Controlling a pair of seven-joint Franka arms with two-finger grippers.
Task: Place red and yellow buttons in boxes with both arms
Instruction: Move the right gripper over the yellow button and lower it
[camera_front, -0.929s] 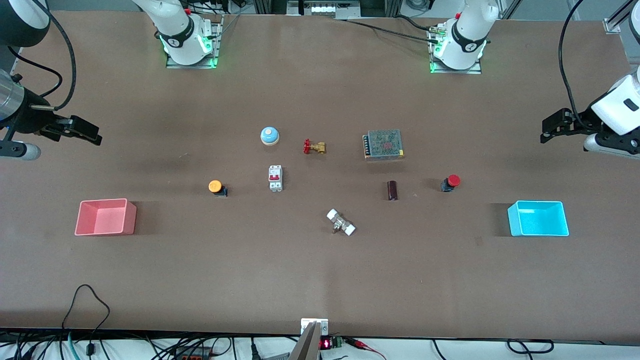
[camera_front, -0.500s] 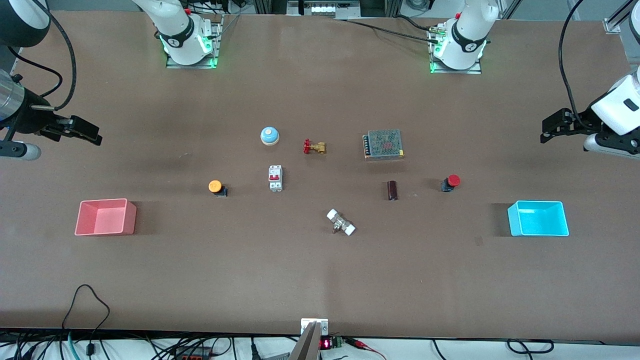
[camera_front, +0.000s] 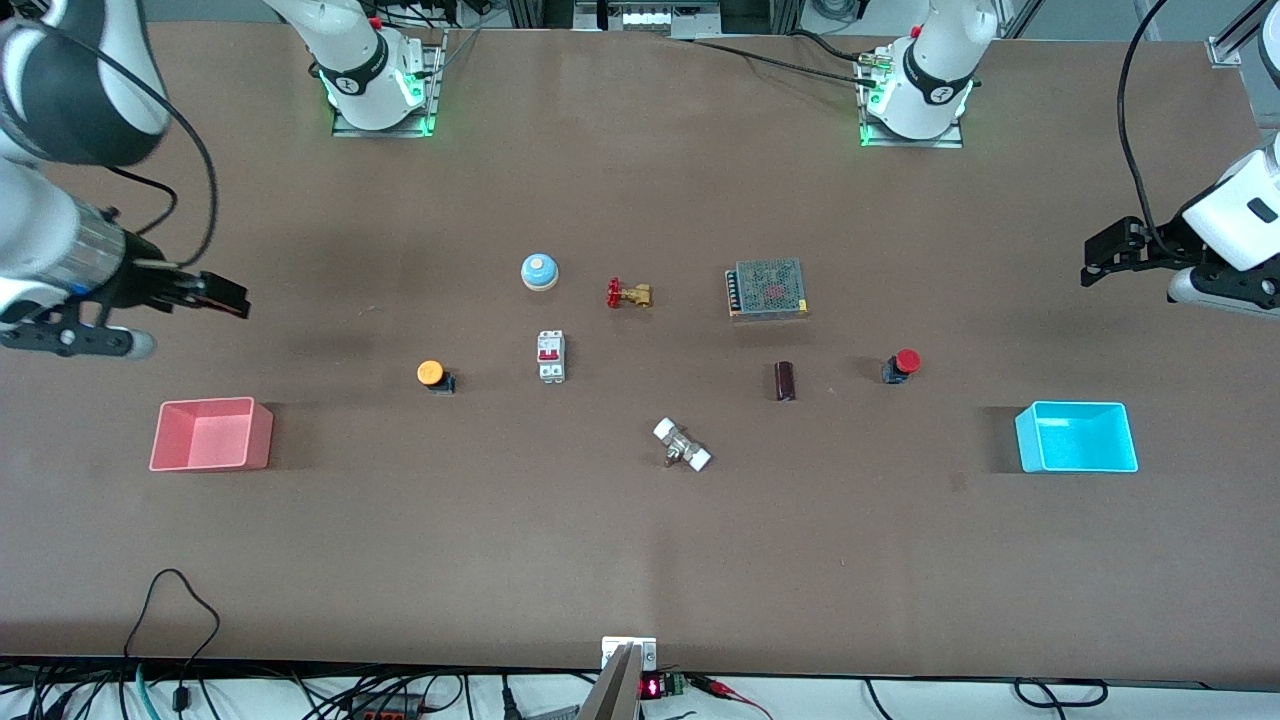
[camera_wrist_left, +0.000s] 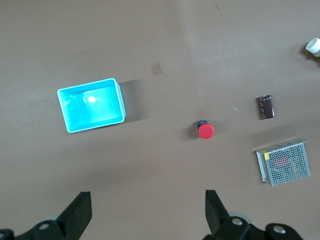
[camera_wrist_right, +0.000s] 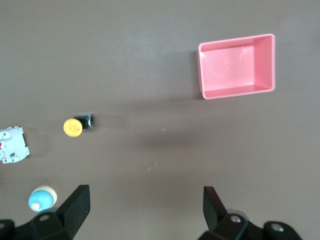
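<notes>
Left tool (camera_front: 1100, 258): you see it spread apart, empty, over the brown bench (camera_front: 640, 560), at the left arm's end.
Right tool (camera_front: 222, 297): spread apart, empty, over the bench at the right arm's end.
Round red-capped button on black body (camera_front: 902, 365): at 10 o'clock from your cyan-blue rectangular plastic box (camera_front: 1077, 437).
Round orange-yellow-capped button on black body (camera_front: 433, 375): at 2 o'clock from the pink-red rectangular plastic box (camera_front: 211, 434).

Counts on the table

Two push buttons were counted, a yellow-capped button (camera_front: 432, 375) and a red-capped button (camera_front: 903, 365). Two bins were seen, a pink bin (camera_front: 211, 434) and a cyan bin (camera_front: 1077, 437). Two grippers were counted, the left gripper (camera_front: 1098, 260) and the right gripper (camera_front: 222, 297).

White jointed arms with black bands, black cables and black fingers (camera_wrist_left: 79, 214); green lights glow at both bases.
</notes>
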